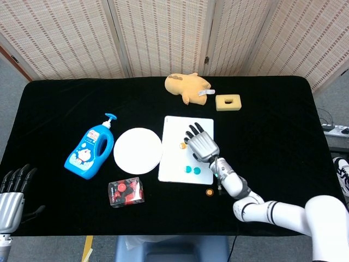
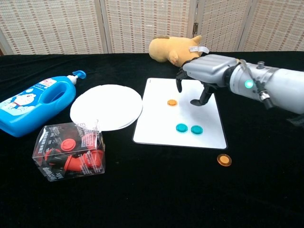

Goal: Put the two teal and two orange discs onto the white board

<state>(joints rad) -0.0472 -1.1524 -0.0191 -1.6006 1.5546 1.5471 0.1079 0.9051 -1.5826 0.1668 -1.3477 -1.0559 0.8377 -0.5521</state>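
The white board [image 1: 173,164] [image 2: 156,126] lies in the middle of the black table. Two teal discs [image 1: 191,170] [image 2: 189,128] sit side by side on its near part. One orange disc [image 1: 183,145] [image 2: 172,102] lies free on the board's left middle. The second orange disc [image 1: 209,192] [image 2: 223,159] rests on the cloth off the board's near right corner. My right hand [image 1: 202,143] [image 2: 204,71] hovers over the board's far right part, fingers spread and curved down, holding nothing. My left hand [image 1: 12,191] stays at the table's near left edge, empty, fingers apart.
A white round plate [image 1: 137,149] [image 2: 106,105] lies left of the board. A blue bottle [image 1: 90,150] lies further left. A clear box of red pieces [image 1: 126,192] [image 2: 69,153] is near the front. A plush toy [image 1: 187,85] and a yellow sponge [image 1: 228,102] are at the back.
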